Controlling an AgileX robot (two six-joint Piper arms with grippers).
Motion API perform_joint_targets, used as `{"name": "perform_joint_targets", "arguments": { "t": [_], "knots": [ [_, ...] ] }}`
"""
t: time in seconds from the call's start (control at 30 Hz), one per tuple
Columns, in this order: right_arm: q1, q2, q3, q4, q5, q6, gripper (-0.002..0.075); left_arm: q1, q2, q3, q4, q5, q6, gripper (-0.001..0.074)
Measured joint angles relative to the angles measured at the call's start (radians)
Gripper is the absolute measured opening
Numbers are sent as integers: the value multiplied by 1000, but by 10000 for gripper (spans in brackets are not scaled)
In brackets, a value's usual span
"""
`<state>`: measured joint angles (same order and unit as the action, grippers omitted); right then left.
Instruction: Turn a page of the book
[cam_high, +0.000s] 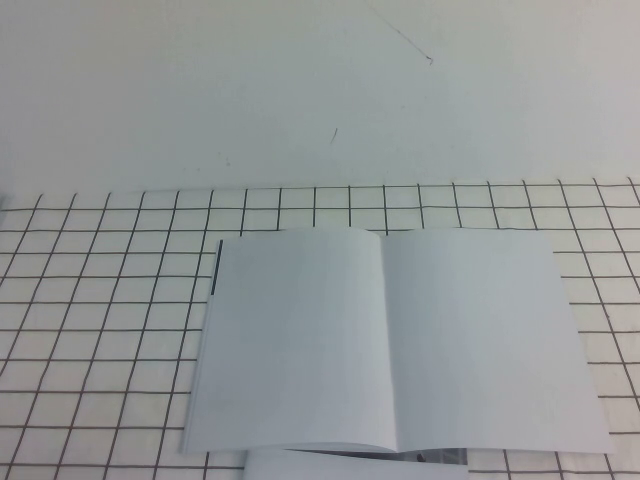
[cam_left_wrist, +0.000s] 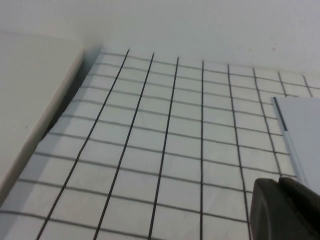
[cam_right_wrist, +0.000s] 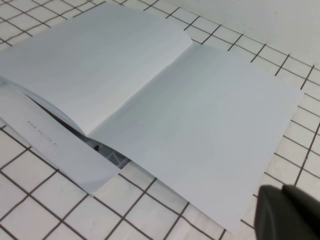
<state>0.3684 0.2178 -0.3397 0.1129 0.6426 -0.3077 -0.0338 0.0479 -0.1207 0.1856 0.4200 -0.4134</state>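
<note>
Beside both grippers, left (cam_left_wrist: 280, 207) & right (cam_right_wrist: 287, 212), book (cam_high: 395, 340) lies open.

The book (cam_high: 395, 340) is thin paper, its open pages plain white with a smooth, faintly glossy sheen. The worktop (cam_high: 100, 300) wears a matt white covering with a dark grid, possibly cloth. Each end effector, left (cam_left_wrist: 282, 210) and right (cam_right_wrist: 287, 212), looks like dark matt plastic.

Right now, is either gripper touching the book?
No. In the high view the book lies open alone; left gripper and right gripper hang clear of it.
</note>
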Motion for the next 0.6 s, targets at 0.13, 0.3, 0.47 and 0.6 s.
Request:
{"name": "perform_joint_targets", "arguments": {
  "t": [0.13, 0.3, 0.47, 0.6],
  "knots": [
    [0, 0, 0, 0, 0, 0, 0, 54, -55, 134, -27, -62, 6, -2],
    [0, 0, 0, 0, 0, 0, 0, 59, -58, 138, -27, -60, 56, -2],
    [0, 0, 0, 0, 0, 0, 0, 59, -58, 138, -33, -61, 139, -2],
    [0, 0, 0, 6, 0, 0, 0, 59, -58, 138, -108, -68, 267, -2]
  ]
}}
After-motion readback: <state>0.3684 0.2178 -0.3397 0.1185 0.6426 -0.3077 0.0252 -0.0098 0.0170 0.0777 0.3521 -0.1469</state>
